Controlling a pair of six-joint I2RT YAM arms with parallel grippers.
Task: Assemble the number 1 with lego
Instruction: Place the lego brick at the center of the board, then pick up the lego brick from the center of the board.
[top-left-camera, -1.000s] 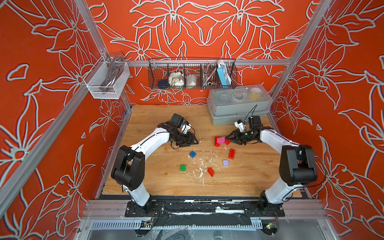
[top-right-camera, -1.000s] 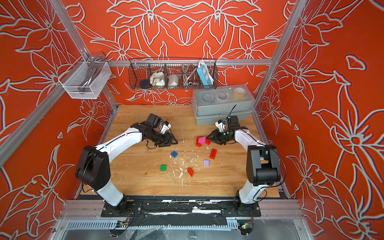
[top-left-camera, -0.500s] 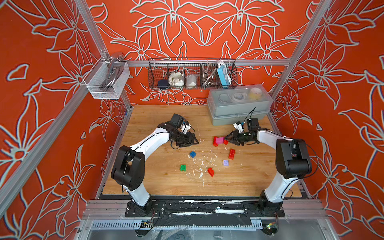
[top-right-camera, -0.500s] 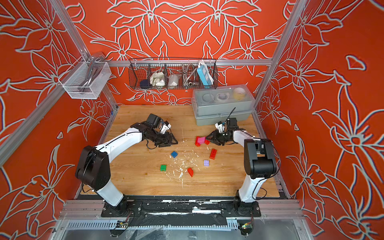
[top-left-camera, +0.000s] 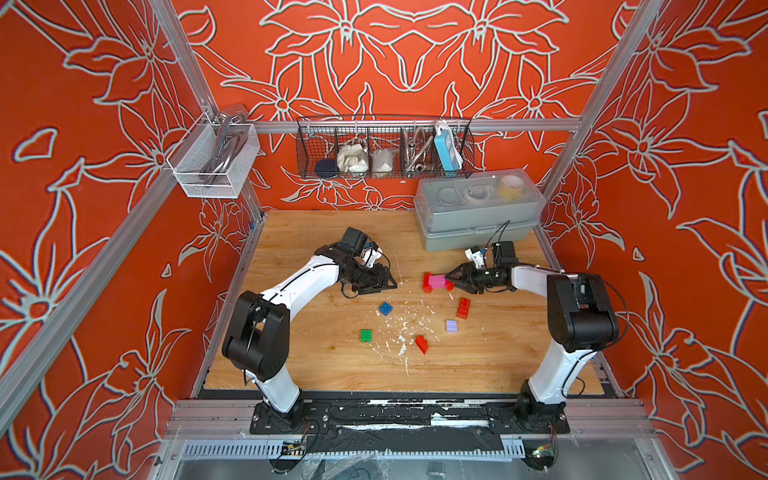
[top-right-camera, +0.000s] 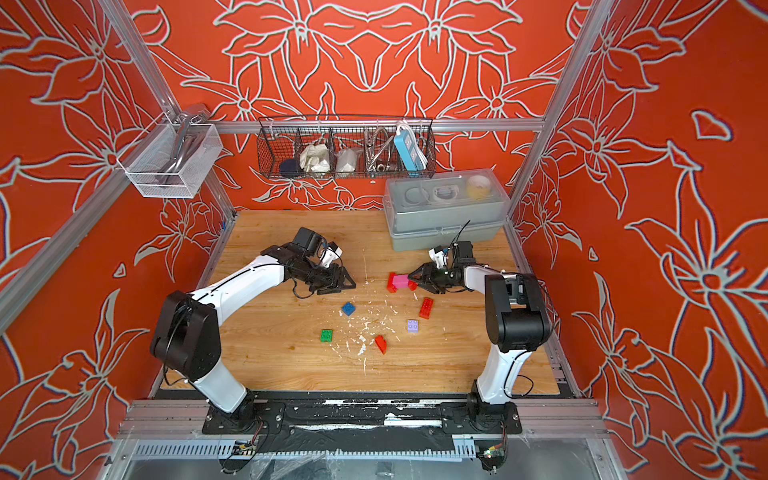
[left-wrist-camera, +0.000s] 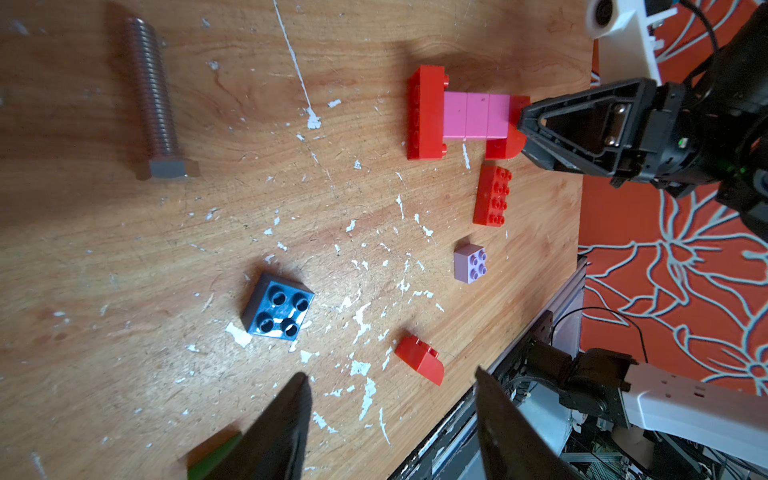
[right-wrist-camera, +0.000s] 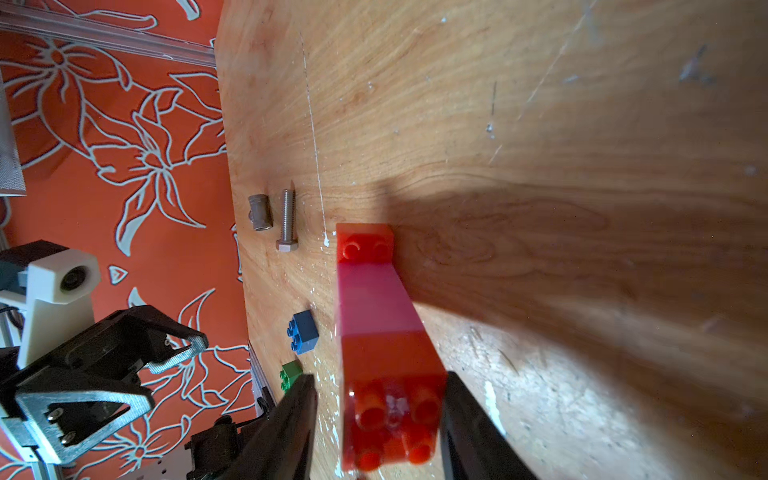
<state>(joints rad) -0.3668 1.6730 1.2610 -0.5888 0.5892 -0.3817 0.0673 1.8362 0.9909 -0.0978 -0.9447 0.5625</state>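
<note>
Wooden and speckled with white flecks, the bench (top-left-camera: 316, 374) holds everything near the middle of both top views. Furthest left of the pieces, we find a green lego brick (top-left-camera: 366, 335) lying alone at lower centre. Up and to its right, the left fingers (top-left-camera: 386, 283) point toward the centre of the frame. The left wrist view shows them spread wide, with nothing between them. A blue brick (top-left-camera: 385, 308) lies just below them, and a grey bolt (left-wrist-camera: 153, 95) rests on the wood, well apart from the bricks. Moving right, we come to a red sloped brick (top-left-camera: 421, 344) low in the scatter. Above it, at mid-frame, lies the red-and-pink stack (top-left-camera: 436, 281): a red bar crosswise, pink bricks in a row and a red end piece, all flat on the bench. The right fingers (top-left-camera: 459, 276) straddle that red end. In the right wrist view a sliver of bench shows between one finger and the brick, so we read them as loose around it, not clenched. Below them sit a lilac brick (top-left-camera: 452, 325) and a loose red brick (top-left-camera: 464, 308), near each other but apart.
</note>
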